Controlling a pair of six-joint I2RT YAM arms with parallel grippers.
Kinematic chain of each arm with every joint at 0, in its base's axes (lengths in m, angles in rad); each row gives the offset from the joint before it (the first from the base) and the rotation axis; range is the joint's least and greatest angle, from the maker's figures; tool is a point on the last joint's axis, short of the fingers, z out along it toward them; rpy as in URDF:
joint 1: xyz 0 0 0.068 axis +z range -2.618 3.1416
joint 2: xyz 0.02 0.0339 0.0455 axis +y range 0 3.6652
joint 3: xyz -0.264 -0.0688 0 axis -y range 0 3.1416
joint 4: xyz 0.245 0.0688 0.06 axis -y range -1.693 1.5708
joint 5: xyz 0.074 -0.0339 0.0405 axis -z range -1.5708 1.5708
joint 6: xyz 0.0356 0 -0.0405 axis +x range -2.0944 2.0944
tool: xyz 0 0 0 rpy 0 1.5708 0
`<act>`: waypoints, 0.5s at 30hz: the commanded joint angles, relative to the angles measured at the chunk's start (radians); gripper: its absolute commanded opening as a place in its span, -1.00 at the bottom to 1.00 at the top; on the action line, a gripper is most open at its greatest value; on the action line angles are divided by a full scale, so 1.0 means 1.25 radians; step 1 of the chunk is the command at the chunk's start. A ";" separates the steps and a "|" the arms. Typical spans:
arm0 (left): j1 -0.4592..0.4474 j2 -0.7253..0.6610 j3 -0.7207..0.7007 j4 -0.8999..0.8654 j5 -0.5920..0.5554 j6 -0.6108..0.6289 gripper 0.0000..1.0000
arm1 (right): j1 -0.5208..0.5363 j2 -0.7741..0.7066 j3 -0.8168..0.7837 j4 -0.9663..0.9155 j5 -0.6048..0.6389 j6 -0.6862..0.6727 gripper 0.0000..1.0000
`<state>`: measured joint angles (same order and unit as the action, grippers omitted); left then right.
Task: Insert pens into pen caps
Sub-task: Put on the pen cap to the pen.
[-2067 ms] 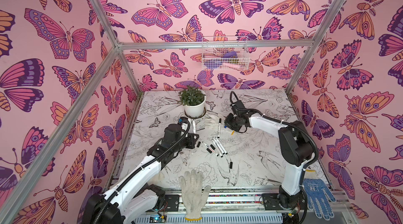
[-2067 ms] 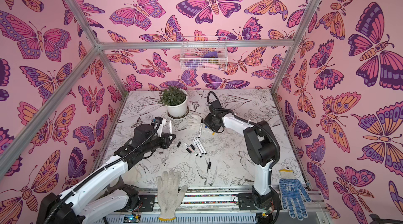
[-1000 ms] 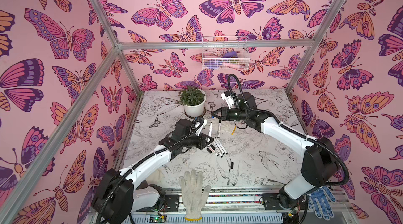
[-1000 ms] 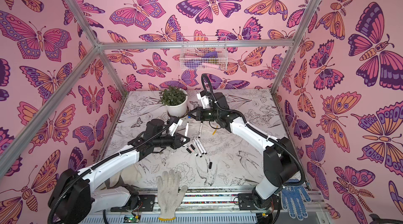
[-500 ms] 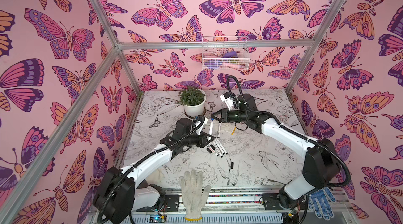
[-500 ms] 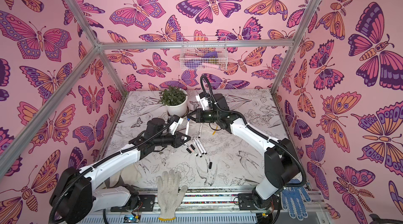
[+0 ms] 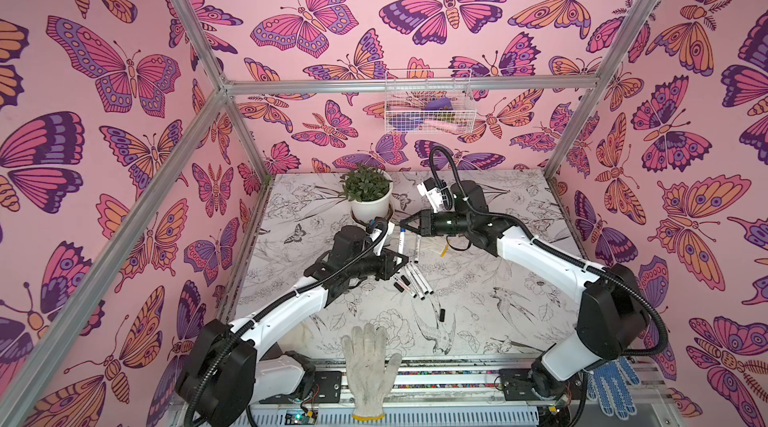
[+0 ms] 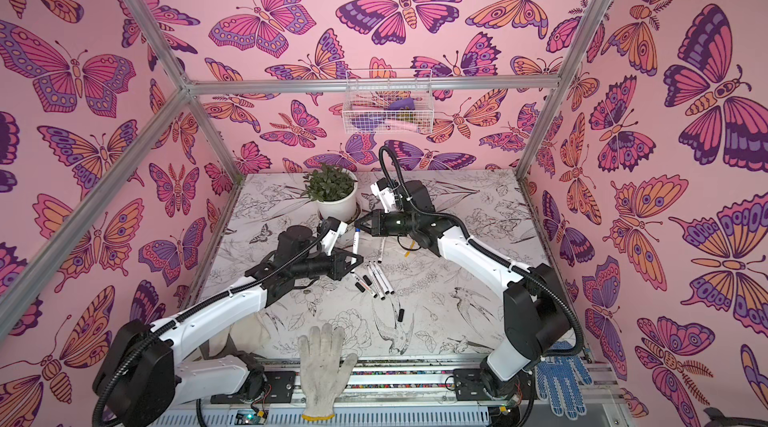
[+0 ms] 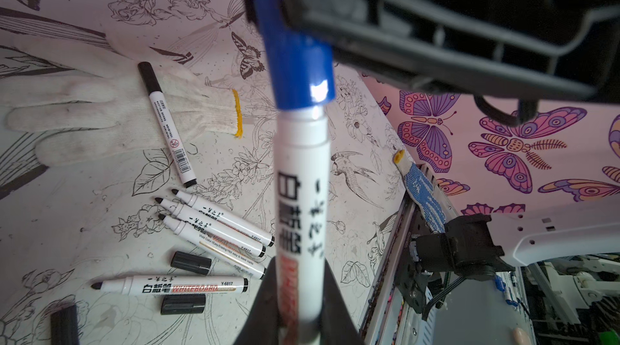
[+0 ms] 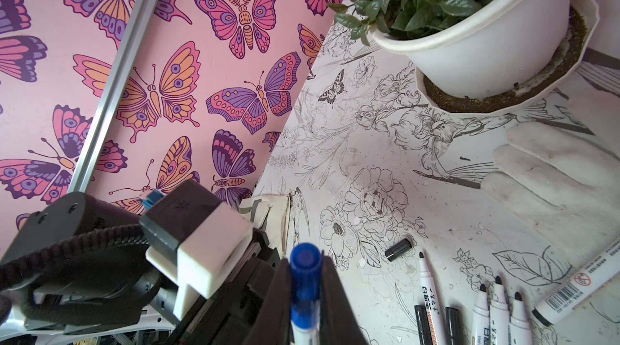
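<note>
A white pen (image 9: 302, 209) stands between my two grippers above the table's middle, seen as a short white stick (image 7: 401, 243) in a top view. My left gripper (image 9: 298, 279) is shut on its lower barrel. A blue pen cap (image 9: 298, 68) sits in line on the pen's upper end, and my right gripper (image 10: 305, 269) is shut on that cap (image 10: 305, 279). Several uncapped pens (image 9: 218, 226) lie side by side on the table, and loose black caps (image 9: 191, 262) lie beside them. One black-capped pen (image 9: 166, 125) rests on a white glove.
A potted plant (image 7: 368, 192) stands just behind the grippers. One white glove (image 9: 100, 105) lies flat on the table and another (image 7: 370, 366) hangs at the front edge. A lone black cap (image 7: 442, 315) lies nearer the front. A yellow strip (image 7: 444, 252) lies under my right arm.
The right arm has risen from the table and both arms have come together over the middle. In the last second the cap in the right gripper came onto the pen's upper end; both arms moved only a little.
</note>
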<state>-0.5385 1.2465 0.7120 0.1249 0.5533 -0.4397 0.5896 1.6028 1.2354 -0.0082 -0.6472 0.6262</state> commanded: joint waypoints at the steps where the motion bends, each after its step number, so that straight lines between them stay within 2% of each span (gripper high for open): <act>1: 0.003 -0.002 -0.006 0.120 -0.032 -0.070 -1.00 | 0.005 -0.019 -0.016 -0.005 -0.006 -0.026 -1.00; 7: 0.005 0.072 0.032 0.188 -0.042 -0.126 -1.00 | 0.006 -0.019 -0.017 -0.033 -0.023 -0.068 -1.00; 15: 0.010 0.085 0.073 0.226 -0.076 -0.171 -1.00 | 0.006 -0.056 -0.019 -0.150 -0.011 -0.181 -1.00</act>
<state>-0.5587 1.3453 0.7456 0.2882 0.5663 -0.5850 0.5735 1.5703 1.2266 -0.0151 -0.5865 0.5041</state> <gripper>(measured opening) 0.156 0.157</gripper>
